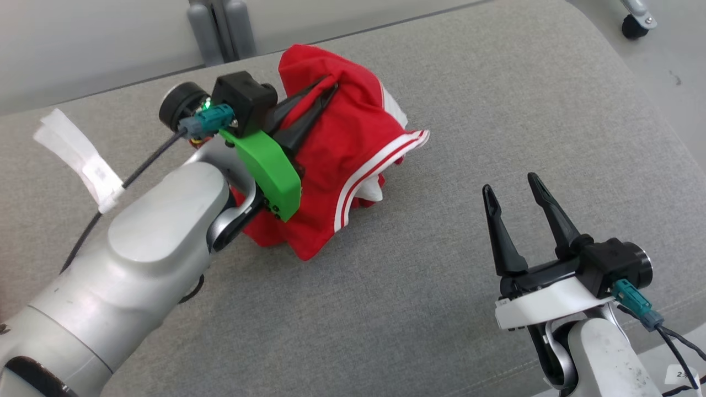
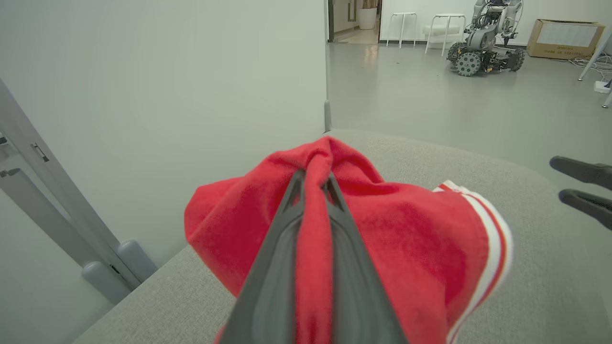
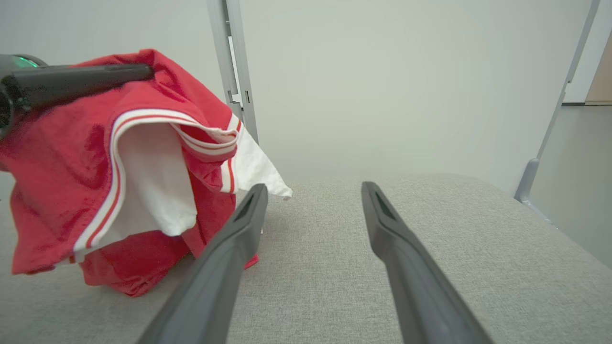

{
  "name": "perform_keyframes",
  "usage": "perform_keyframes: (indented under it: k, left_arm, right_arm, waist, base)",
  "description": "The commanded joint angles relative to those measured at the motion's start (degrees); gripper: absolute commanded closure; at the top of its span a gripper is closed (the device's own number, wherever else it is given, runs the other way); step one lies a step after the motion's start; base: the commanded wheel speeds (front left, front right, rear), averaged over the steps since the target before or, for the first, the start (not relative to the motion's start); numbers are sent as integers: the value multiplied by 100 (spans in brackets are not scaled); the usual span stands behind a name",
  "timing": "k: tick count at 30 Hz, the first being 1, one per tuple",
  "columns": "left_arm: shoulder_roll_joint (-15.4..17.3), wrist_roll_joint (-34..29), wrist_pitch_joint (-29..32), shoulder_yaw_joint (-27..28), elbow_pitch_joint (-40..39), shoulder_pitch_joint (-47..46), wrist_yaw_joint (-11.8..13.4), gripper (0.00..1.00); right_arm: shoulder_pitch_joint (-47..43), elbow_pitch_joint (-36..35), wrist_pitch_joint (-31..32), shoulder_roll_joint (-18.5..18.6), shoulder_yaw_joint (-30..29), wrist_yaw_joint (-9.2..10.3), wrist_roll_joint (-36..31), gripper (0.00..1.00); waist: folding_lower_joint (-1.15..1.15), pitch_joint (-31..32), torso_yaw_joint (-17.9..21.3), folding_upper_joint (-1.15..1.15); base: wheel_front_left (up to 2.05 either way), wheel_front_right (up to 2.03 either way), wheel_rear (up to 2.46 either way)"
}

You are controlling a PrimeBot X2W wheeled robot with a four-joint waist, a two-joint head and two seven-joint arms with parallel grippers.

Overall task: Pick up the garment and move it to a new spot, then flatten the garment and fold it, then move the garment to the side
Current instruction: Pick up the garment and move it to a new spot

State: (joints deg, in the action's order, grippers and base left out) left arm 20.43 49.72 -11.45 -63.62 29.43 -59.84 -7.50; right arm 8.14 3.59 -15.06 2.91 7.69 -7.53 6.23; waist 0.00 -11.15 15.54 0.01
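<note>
**Red garment pinched and half-raised left of centre on the pad**

The left gripper (image 1: pixel 330 86) has its two dark fingers pressed together on a ridge of the red garment (image 1: pixel 347 160), and from its wrist camera the cloth bulges up between the tips. The garment, red with white-striped hems and a white lining, hangs in a bunch left of centre on the grey padded surface (image 1: pixel 496 110). Its lowest folds seem to be resting on the pad. The right gripper (image 1: pixel 510 183) sits near and to the right with its fingers spread wide and nothing between them.

The step in hand looks like the lift and carry. To do it well, I'd say the left arm should rise enough for the trailing hem to clear the pad before it travels sideways (dragging would only bunch it tighter). The grip holds one narrow fold, so a slow, steady carry seems wise in case the cloth slips out.

For room, the far edge of the pad runs close behind the garment, with grey frame feet (image 1: pixel 220 27) and a pale wall beyond it. A white tag hangs on the left arm's cable at the far left. The right edge curves away to the floor near a caster (image 1: pixel 634 25). The best open ground is the bare stretch between the garment and the right gripper, toward the near middle.
</note>
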Motion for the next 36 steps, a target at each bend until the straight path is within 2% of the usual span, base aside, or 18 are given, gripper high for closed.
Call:
perform_keyframes:
  k: [1,6,8,9,10,18,27,31,34,36]
  left_arm:
    - [-43,-41,-82,-128,177,103,3,100]
    - [-259,-143,-313,-272,858,267,4,100]
    - [-457,-206,-380,-44,1177,365,61,100]
    - [-507,-274,-378,59,1191,387,98,6]
    - [-542,-387,-378,208,1147,438,156,0]
    - [-532,-1182,-378,1381,212,1588,368,0]
    - [-529,-2257,-378,3041,-1330,3712,934,0]
    - [-665,-2843,-371,3778,-2010,4669,1004,0]
    - [-924,-3171,-371,4477,-2497,5349,1095,0]
    - [-1130,-3344,-371,4851,-2742,5752,1048,0]
  right_arm:
    - [105,-40,-18,-2,11,8,42,0]
    - [207,-91,-17,-1,32,8,96,0]
    - [199,-69,-18,0,-34,8,75,0]
    - [191,-50,-17,-1,-31,8,64,0]
    - [177,-27,-18,-1,-39,8,48,0]
    - [-87,111,-17,0,-50,8,-57,0]
    - [-627,199,-17,4,-160,8,-187,0]
    - [-794,201,-18,5,-210,8,-207,0]
    - [-890,166,-17,6,-238,8,-194,0]
    - [-966,111,-18,4,-249,8,-182,0]
  waist:
    - [0,-495,277,-1]
    - [0,-729,259,-1]
    - [0,-737,170,-1]
    - [0,-718,138,-1]
    - [0,-672,90,-1]
    - [0,21,-347,-1]
    - [0,984,-992,-1]
    - [0,1198,-1187,-1]
    - [0,1330,-1267,-1]
    - [0,1391,-1305,-1]
  base:
    - [0,0,0]
    - [0,0,0]
    - [0,0,0]
    - [0,0,0]
    - [0,0,0]
    - [0,0,0]
    - [0,0,0]
    - [0,0,0]
    - [0,0,0]
    - [0,0,0]
